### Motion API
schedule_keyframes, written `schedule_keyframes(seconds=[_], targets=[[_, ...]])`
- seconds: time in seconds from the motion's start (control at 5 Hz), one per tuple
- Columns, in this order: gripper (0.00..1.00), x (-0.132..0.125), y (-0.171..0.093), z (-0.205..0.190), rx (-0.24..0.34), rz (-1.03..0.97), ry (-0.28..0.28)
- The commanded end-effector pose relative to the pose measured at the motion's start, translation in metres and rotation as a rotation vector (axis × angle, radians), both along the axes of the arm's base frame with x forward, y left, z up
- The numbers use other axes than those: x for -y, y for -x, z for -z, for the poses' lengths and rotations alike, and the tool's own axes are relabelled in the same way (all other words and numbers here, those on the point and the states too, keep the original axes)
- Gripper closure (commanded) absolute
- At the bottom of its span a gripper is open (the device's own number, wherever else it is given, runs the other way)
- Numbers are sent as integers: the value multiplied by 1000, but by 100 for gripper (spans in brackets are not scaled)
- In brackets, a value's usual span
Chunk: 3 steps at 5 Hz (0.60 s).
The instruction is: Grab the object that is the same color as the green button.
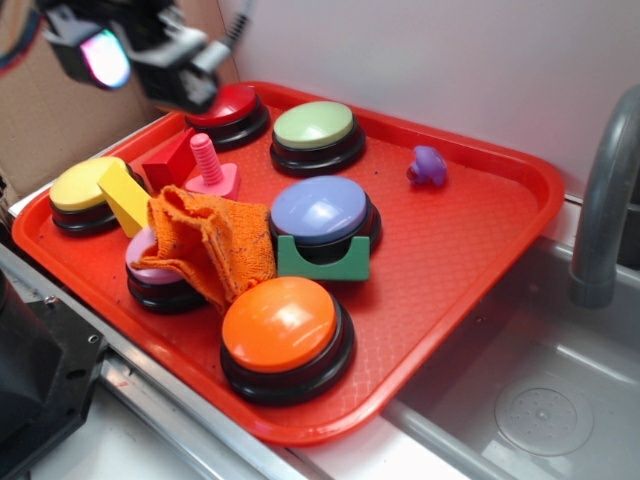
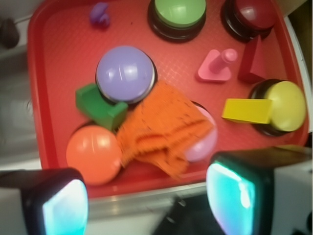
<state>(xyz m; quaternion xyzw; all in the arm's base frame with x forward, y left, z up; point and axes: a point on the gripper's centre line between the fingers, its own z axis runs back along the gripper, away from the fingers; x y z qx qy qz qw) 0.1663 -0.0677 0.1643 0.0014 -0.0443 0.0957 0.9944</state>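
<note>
Surroundings as I am logging them from my station:

- Wall point(image 1: 450, 60): plain pale surface, running behind the work area, evenly lit, showing no marks.
- Cardboard panel point(image 1: 40, 120): brown, standing at the far left corner beside the wall.
- Sink basin point(image 1: 540, 390): grey, lying to the right and below, with a round perforated drain point(image 1: 540, 415) showing in its floor.
- Faucet point(image 1: 605, 200): grey curved spout, rising at the right edge over the basin.
- Bench point(image 1: 170, 420): metal front rail catching soft light, running diagonally along the near side.
- Light: diffuse, casting only faint shadows.
</note>
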Motion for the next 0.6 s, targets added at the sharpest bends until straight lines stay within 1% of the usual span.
schedule_keyframes(seconds=[0.0,0.2,0.4], targets=[[0,26,-29,37,31,-150,-139],[0,25,-31,59,-1,-205,-150],[0,18,-36,71,2,-284,-137]])
